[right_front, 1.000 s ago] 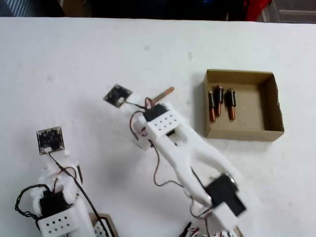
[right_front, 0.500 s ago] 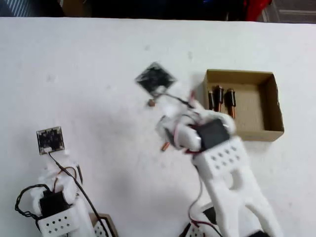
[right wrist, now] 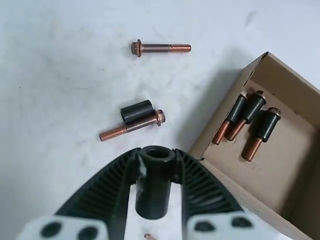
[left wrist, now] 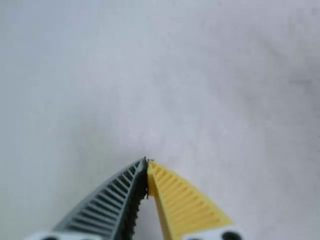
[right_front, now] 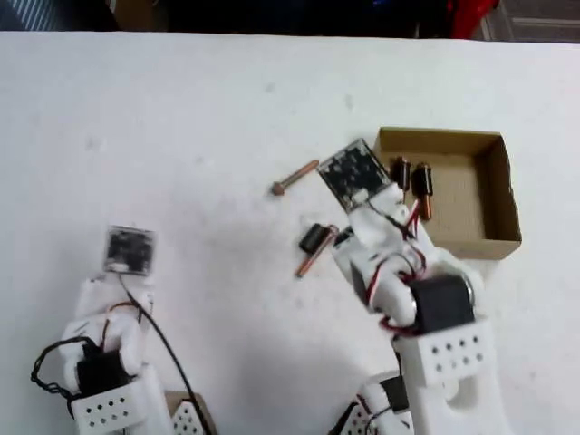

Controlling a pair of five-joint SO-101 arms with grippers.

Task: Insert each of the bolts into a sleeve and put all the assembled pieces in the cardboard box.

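My right gripper is shut on a black sleeve, held upright between its dark fingers above the table. Just ahead lies a copper bolt with a black sleeve beside it. Farther off lies a bare copper bolt. The cardboard box stands beside the right arm and holds three sleeved bolts. My left gripper is shut with nothing in it, over bare white table at the near left.
The left arm sits at the table's near left corner, far from the bolts and the box. White tabletop stretches open at the back and left. A dark edge runs along the far side.
The right arm has swung from beside the bare bolt towards the box. A bolt with a loose sleeve beside it now lies on the table. The left arm's wrist has shifted slightly to the right.
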